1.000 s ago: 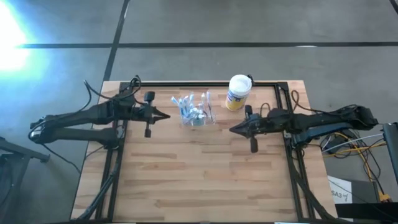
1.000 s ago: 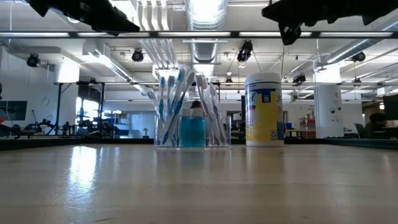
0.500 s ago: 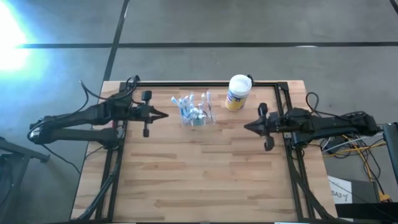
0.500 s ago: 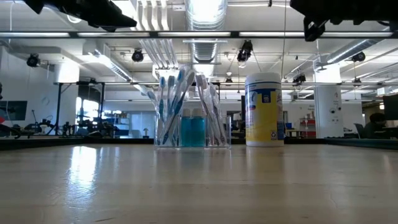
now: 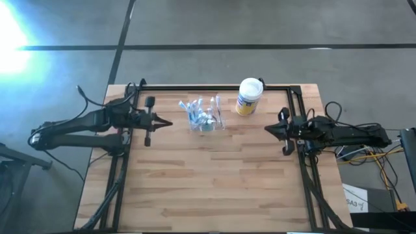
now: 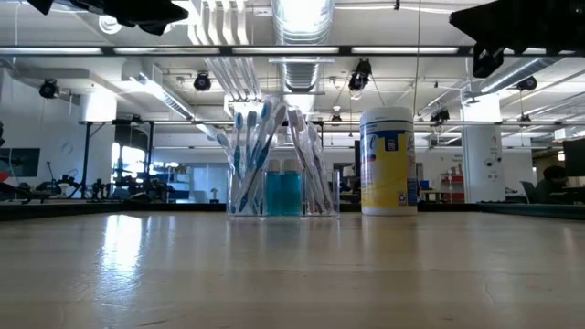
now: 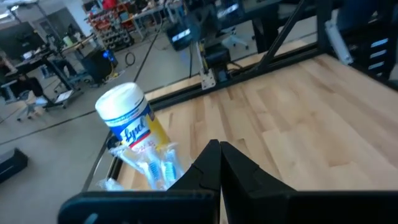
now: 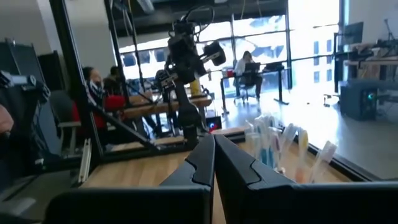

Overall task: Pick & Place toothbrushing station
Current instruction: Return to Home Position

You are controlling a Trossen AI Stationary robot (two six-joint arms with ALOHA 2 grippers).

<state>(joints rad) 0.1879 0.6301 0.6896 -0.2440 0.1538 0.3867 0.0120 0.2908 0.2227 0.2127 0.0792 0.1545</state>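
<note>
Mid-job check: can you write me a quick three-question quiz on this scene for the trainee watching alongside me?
1. True or false: the left gripper is clamped on the clear plastic toothbrush organizer.
2. The white cylindrical canister with a yellow-blue label stands: A) inside the organizer; B) upright on the table beside the organizer, on the right arm's side; C) tipped over at the table's front edge.
3. Fill in: the fingers of the left gripper and of the right gripper are both ___, holding nothing.

Key: 1 false (it hangs apart from it); 2 B; 3 shut.
</note>
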